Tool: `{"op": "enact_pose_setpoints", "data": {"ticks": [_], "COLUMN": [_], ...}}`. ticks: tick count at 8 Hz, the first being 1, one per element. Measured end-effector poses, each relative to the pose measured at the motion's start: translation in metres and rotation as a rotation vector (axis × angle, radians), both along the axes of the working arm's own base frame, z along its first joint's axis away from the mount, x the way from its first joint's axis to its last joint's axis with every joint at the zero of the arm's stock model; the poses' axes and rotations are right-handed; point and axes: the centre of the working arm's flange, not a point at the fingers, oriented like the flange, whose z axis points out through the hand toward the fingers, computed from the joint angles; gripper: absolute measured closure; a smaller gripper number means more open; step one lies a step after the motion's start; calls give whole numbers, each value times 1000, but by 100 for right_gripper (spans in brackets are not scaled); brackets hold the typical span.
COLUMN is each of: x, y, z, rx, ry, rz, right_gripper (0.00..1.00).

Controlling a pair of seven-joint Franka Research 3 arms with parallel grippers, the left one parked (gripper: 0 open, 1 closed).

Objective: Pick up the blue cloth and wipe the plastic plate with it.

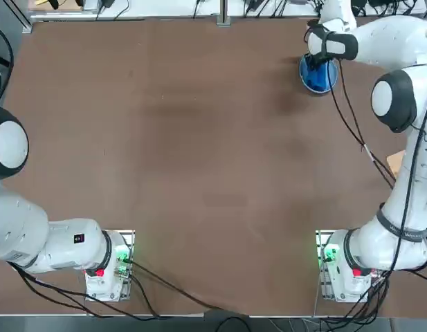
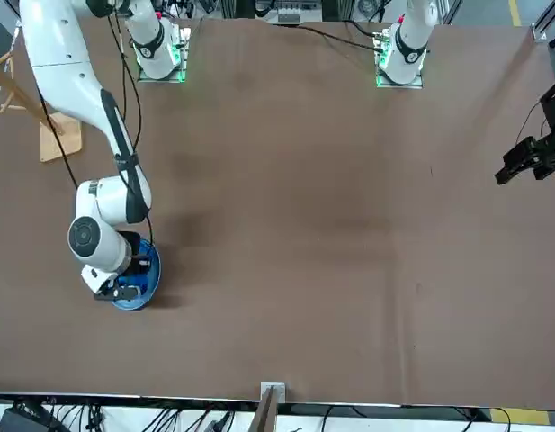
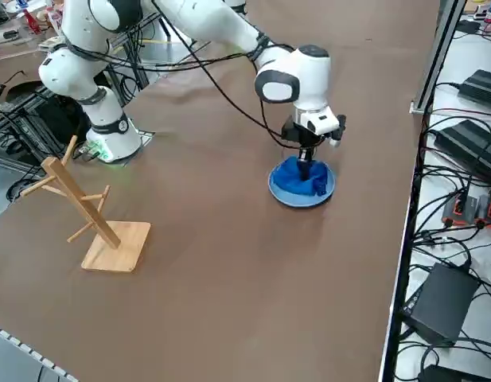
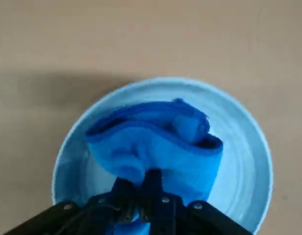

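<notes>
Right wrist view: right gripper (image 4: 141, 188) had its fingers (image 4: 122, 193) clamped on the blue cloth (image 4: 155, 142), bunched on the plastic plate (image 4: 239, 147).
Plate sat on the table (image 3: 229, 263) well apart from the wooden rack (image 3: 94, 219); the gripper pointed straight down above the plate, cloth inside the rim.

Right arm stretched far forward, claw (image 4: 141, 196) pointing down (fingers pinched together).
</notes>
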Motion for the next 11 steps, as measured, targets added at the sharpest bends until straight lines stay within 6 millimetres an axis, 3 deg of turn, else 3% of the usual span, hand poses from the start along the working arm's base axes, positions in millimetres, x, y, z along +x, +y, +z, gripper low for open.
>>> {"op": "enact_pose_setpoints", "data": {"ticks": [3,5,7,9,11], "x": [17,21,21,16,3], "y": [-2,-30,-72,-75,-61], "z": [-8,-7,-9,-9,-7], "rx": [11,0,-18,-18,20], "ry": [-66,-66,-48,6,129], "rz": [4,26,38,35,1], "right_gripper": [94,94,94,94,94]}}
